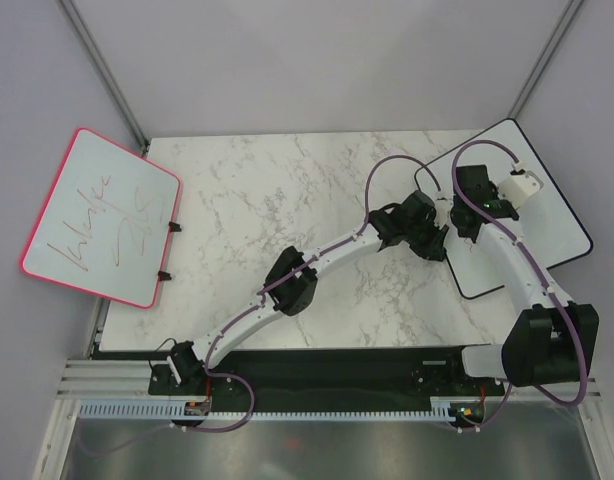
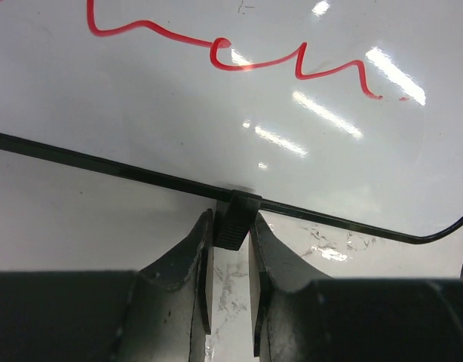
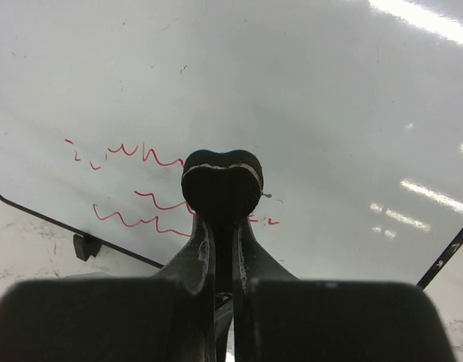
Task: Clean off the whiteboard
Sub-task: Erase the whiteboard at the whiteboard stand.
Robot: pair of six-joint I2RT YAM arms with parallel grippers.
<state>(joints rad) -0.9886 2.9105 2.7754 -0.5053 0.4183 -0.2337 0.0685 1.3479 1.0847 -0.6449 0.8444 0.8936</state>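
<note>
Top view looking straight down, both wrist views close, sharing the whiteboard [image 1: 559, 225]

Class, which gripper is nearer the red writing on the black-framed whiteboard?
Right. The right gripper holds a dark pad over the red writing; the left gripper clamps a whiteboard frame tab, short of it.

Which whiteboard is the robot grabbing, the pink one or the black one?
The black-framed whiteboard on the right. The left gripper pinches a clip on its edge. The pink-framed whiteboard lies far off to the left, with no arm near it.
</note>
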